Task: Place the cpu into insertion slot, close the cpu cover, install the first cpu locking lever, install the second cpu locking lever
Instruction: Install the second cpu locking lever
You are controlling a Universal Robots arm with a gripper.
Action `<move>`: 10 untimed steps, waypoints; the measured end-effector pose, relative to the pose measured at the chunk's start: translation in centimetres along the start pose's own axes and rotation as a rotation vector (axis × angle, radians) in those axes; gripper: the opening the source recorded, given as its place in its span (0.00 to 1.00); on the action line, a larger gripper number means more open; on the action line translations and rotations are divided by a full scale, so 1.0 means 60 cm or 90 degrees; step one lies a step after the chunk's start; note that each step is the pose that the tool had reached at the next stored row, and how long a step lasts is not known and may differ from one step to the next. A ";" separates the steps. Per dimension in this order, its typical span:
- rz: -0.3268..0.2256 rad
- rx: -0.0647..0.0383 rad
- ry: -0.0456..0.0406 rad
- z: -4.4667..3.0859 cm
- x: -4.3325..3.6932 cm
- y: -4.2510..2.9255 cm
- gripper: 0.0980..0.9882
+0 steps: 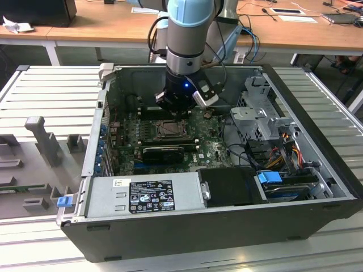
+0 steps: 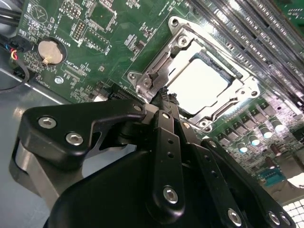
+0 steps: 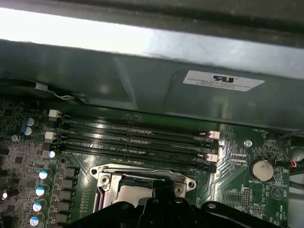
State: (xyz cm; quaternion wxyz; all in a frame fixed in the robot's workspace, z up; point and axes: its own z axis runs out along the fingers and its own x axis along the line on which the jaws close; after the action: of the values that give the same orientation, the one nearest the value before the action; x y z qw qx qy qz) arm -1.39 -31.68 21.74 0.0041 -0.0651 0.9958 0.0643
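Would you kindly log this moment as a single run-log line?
gripper: fingers together, at socket edge | cpu: seated in insertion slot | cpu cover: down over the cpu

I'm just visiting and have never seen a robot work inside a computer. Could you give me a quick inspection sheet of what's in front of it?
Surface: green motherboard lying inside an open computer case.
Job's things: cpu sits in the insertion slot; cpu cover lies closed around it, chip showing through its window.
Clutter: grey tray with holders left of the case; tissue, papers and cables on the desk behind.
Grippers: gripper hangs just above the socket's edge, jaws together, holding nothing visible.
Cables: coloured wire bundle at the exterior view's right.
Surroundings: memory slots beside the socket; wooden desk behind the case.
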 end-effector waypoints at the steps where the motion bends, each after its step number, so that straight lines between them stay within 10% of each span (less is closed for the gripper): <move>1: 0.000 0.000 0.0001 -0.001 0.000 0.000 0.01; 6: 0.000 0.000 0.0001 -0.051 0.000 0.006 0.01; 10: 0.000 0.000 0.0000 -0.060 0.001 0.002 0.01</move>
State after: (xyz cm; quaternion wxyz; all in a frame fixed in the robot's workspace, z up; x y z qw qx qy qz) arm -1.46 -32.04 25.30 0.0041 -0.0651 0.9958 0.0644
